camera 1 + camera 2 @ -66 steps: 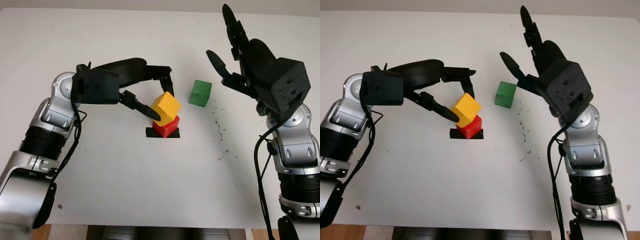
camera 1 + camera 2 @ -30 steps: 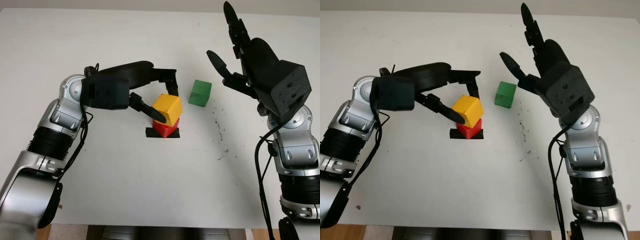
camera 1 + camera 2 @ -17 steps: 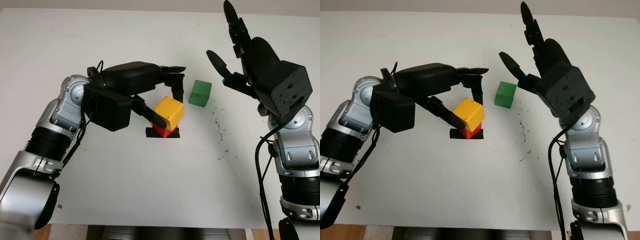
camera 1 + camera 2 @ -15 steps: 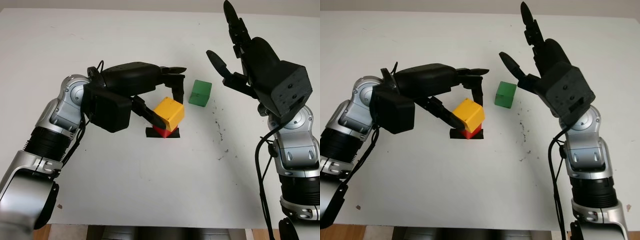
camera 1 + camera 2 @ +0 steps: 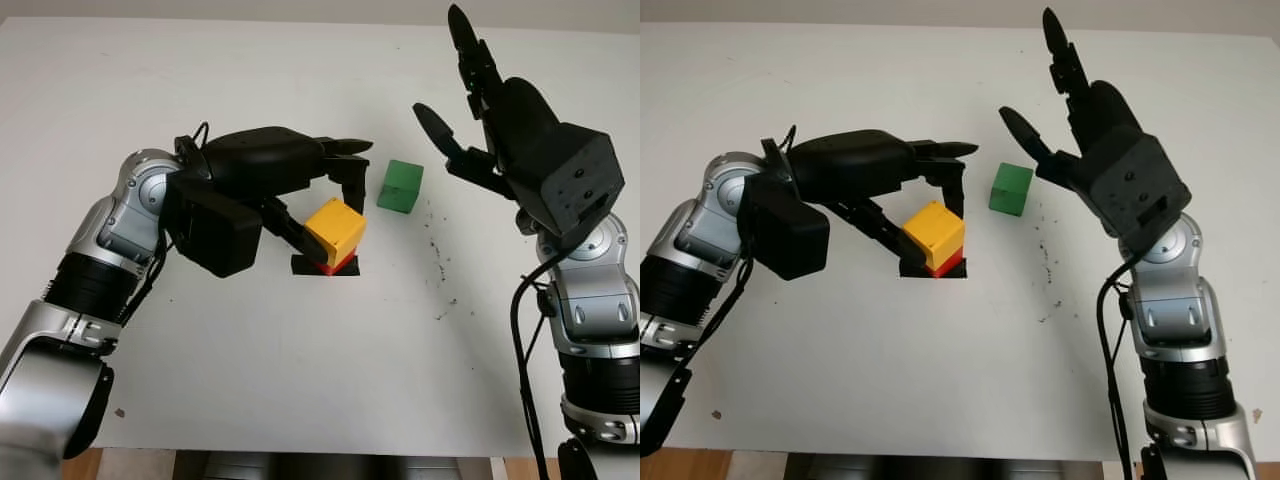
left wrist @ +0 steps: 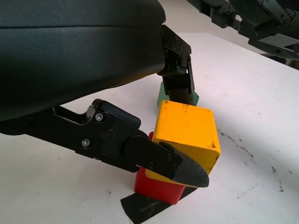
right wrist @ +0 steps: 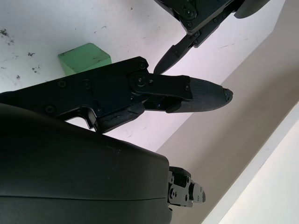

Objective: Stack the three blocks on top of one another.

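Left hand point(image 5: 325, 215): I am seeing it pinching the yellow block point(image 5: 335, 230) between its fingers.
Yellow block: sitting tilted on the red block point(image 6: 159, 191), which is standing on black tape point(image 6: 145, 205).
Green block point(image 5: 400, 187): lying apart on the white counter point(image 5: 300, 380).
Right hand point(image 5: 470, 120): hovering beside the green block, holding nothing.
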You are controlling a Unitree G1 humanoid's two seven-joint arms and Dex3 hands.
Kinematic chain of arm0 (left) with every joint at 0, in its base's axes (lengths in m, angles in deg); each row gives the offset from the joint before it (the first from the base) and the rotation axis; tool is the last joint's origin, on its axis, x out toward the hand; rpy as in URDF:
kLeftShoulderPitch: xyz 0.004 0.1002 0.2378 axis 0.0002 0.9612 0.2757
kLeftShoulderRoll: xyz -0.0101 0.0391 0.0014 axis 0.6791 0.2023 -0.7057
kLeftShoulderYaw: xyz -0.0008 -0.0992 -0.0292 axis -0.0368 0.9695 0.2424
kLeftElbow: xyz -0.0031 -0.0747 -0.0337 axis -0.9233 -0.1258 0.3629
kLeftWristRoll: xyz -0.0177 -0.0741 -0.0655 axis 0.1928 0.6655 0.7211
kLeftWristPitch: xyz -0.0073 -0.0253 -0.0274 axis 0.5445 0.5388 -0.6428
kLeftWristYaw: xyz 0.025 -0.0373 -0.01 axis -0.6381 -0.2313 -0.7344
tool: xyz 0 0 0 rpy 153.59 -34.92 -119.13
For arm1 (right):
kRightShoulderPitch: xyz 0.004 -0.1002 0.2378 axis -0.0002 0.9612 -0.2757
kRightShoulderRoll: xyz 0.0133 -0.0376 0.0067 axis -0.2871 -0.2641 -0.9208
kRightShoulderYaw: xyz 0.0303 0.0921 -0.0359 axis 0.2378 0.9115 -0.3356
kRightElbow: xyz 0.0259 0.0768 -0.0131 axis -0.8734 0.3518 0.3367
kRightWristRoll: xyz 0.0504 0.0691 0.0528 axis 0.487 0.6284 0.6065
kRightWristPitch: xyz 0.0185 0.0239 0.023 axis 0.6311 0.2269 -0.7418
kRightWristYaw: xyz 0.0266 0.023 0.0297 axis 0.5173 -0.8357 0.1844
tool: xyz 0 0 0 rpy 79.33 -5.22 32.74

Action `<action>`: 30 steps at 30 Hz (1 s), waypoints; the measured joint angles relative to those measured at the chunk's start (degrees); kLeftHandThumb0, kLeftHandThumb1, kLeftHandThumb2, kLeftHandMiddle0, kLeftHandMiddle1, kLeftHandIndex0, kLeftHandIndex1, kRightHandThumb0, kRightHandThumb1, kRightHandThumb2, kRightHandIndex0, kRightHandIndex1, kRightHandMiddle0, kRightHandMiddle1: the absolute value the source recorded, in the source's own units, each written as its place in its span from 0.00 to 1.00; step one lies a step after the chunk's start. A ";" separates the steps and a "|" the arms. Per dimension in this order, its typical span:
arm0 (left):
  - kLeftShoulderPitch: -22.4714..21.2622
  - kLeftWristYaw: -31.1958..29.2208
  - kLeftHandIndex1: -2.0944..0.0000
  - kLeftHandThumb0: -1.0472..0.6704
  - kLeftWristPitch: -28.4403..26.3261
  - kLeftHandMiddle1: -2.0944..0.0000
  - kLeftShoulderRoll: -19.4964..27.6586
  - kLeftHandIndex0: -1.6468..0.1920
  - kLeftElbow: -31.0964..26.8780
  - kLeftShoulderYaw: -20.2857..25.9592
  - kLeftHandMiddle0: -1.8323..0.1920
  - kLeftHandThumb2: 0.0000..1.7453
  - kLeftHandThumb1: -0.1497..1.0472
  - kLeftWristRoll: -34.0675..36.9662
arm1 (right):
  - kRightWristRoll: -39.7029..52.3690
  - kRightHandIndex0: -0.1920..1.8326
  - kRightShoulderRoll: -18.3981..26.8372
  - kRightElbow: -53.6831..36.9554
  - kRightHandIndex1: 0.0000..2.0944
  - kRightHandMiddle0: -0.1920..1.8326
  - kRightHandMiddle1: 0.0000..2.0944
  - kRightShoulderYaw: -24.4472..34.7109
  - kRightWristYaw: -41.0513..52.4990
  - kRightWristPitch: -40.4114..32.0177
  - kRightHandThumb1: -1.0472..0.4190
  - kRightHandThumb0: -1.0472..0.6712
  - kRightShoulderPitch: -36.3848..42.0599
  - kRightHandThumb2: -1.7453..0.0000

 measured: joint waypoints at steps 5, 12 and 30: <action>-0.20 0.88 0.26 0.29 0.03 0.97 -0.36 0.73 0.70 -0.09 0.87 0.04 1.00 -0.50 | -0.04 0.03 0.00 0.00 0.03 0.08 0.00 -0.03 0.00 -0.01 0.00 0.20 0.00 0.71; -1.02 1.73 0.20 0.29 0.64 0.98 -0.93 0.76 2.64 -0.31 0.87 0.05 1.00 -0.69 | -0.11 0.03 -0.05 -0.01 0.03 0.07 0.00 -0.27 -0.02 -0.05 0.00 0.20 0.00 0.71; -3.10 2.05 0.22 0.30 1.41 0.98 -1.02 0.76 4.72 -1.14 0.88 0.05 1.00 -2.01 | 0.02 0.03 -0.45 -0.03 0.03 0.07 0.00 -0.46 -0.19 -0.38 0.00 0.19 0.02 0.71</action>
